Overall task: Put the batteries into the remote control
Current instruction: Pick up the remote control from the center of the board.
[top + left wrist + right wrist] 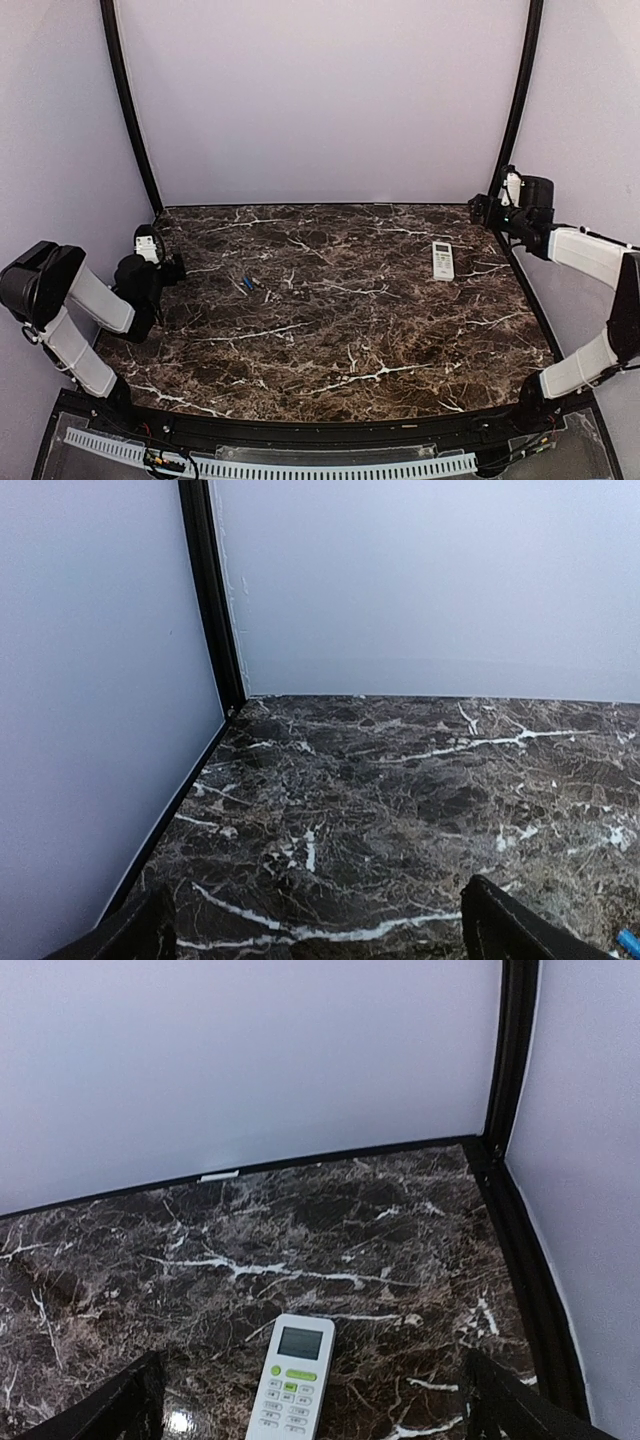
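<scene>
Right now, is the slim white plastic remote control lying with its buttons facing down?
No, the remote control lies face up, its small display and green buttons showing.

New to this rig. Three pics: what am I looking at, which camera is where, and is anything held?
Two robot arms are bolted at the near edge of a marble table. The wide picture comes from a fixed camera above and behind them. The other two come from a camera on each wrist, with that arm's own dark fingers showing in the bottom corners. On the table lie a white remote control, buttons up, toward the right, and the batteries toward the left. The left claw and the right claw are both open and hold nothing.
</scene>
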`<state>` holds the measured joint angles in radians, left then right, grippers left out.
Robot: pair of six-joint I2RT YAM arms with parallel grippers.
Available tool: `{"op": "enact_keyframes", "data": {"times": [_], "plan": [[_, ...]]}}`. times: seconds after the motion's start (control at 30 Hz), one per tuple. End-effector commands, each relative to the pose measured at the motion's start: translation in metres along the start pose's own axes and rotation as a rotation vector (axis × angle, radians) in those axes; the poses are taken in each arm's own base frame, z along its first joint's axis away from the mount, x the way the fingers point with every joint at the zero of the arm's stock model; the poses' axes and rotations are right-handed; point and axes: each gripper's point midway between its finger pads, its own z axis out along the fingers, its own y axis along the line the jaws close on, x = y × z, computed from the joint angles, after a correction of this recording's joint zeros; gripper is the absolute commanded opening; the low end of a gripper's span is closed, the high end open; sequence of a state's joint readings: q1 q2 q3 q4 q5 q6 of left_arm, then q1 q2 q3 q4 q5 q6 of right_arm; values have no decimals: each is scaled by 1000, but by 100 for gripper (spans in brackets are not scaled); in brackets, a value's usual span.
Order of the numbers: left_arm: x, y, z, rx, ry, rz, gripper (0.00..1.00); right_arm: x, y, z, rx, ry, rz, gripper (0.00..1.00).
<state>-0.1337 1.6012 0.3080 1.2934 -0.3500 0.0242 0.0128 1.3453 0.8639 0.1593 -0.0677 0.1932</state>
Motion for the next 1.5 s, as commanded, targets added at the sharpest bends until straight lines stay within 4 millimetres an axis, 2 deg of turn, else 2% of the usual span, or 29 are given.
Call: {"op": "enact_keyframes", "data": {"times": [0.0,0.1,0.13,0.17,0.2,0.23,0.3,0.33,0.37,0.43,0.53,0.57,0.6,0.67,0.7,0.97,1.03,1.13,1.2,1.23,1.27,1.3,1.33,1.4,1.47], "plan": [[-25,0,-21,7,-150,7,99,73,-1,7,104,365,23,98],[-39,-3,-29,-16,-189,55,99,84,12,17,105,429,7,99],[-62,-6,-37,-5,-237,39,99,87,17,21,98,447,-5,99],[-52,-13,-31,23,-159,77,99,93,21,25,94,472,-17,99],[-71,-19,-36,66,-185,74,99,97,24,30,94,496,-28,99],[-73,-23,-30,77,-135,100,99,102,26,33,96,520,-38,99],[-103,-25,-32,89,-166,93,99,115,26,42,110,573,-43,99],[-103,-29,-33,112,-141,105,99,120,27,45,110,590,-39,99],[-128,-32,-37,133,-181,76,99,124,27,49,111,606,-36,99],[-153,-44,-38,204,-161,60,99,135,28,54,121,646,-37,99],[-185,-59,-33,280,-39,86,99,154,31,60,131,705,-53,99],[-186,-65,-31,310,-3,92,99,161,31,61,137,726,-58,99],[-197,-67,-32,327,40,104,99,168,29,63,149,749,-63,98],[-200,-76,-33,376,115,144,99,178,25,66,171,779,-71,97],[-194,-81,-32,393,148,179,99,182,23,67,179,789,-76,96],[-179,-74,-36,336,324,385,99,197,25,74,163,842,-81,82],[-181,-69,-37,297,322,360,99,202,22,75,176,860,-88,79],[-196,-61,-41,240,273,177,99,206,20,76,187,873,-102,71],[-203,-68,-50,295,228,96,99,207,21,78,177,881,-103,62],[-200,-74,-53,335,207,84,99,207,22,78,172,886,-102,54],[-206,-86,-65,434,167,100,99,208,23,78,166,891,-106,47],[-198,-92,-68,477,148,117,99,208,25,78,154,896,-105,42],[-201,-101,-78,551,118,127,99,207,28,77,137,899,-104,37],[-192,-107,-80,585,123,132,99,203,36,76,97,903,-101,30],[-182,-113,-80,613,154,165,94,198,48,72,33,904,-103,25]]}}
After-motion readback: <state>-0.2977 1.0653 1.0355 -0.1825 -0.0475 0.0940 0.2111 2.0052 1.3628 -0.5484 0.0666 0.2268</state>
